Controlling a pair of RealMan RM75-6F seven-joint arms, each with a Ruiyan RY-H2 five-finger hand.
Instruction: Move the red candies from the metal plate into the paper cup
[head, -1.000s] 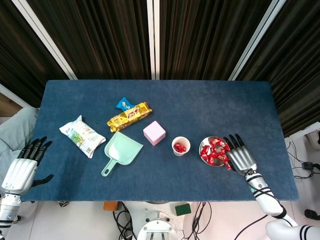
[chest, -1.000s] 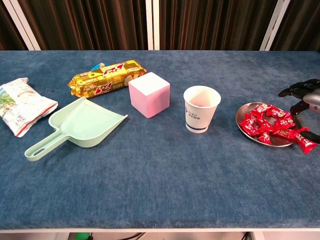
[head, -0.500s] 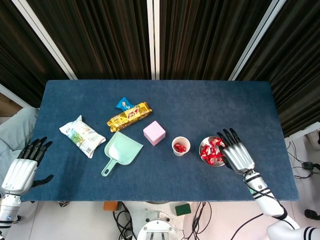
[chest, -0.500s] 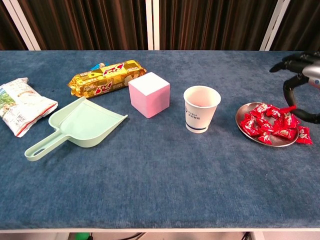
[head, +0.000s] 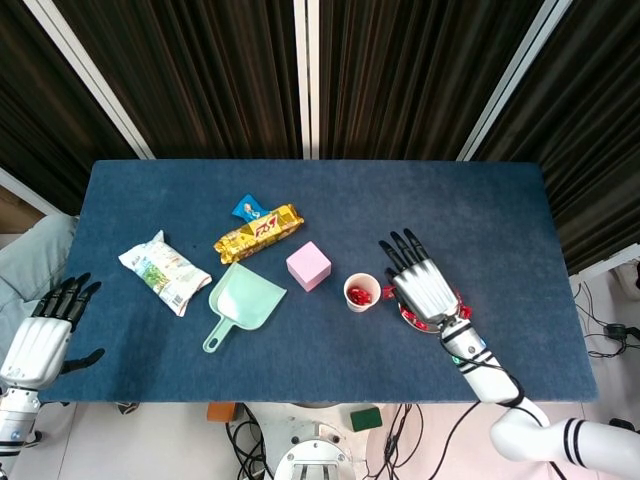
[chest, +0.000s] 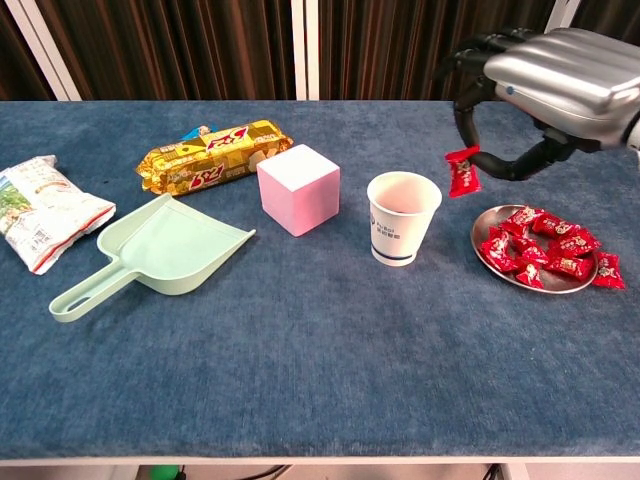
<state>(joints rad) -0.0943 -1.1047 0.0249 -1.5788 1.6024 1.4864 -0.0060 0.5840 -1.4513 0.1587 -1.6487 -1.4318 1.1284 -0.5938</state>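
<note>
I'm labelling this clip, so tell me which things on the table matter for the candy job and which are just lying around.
Job: red candies, metal plate, paper cup, candy pinched by right hand.
Lying about: pink cube, green dustpan, gold biscuit pack, white snack bag.

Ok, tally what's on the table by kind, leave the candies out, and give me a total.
Snack packets: 3 (white bag, yellow pack, small blue packet)
Pink cube: 1
Green scoop: 1
Paper cup: 1
Metal plate: 1
Total: 7
Left out: the candies, among them one red candy pinched in the right hand.
</note>
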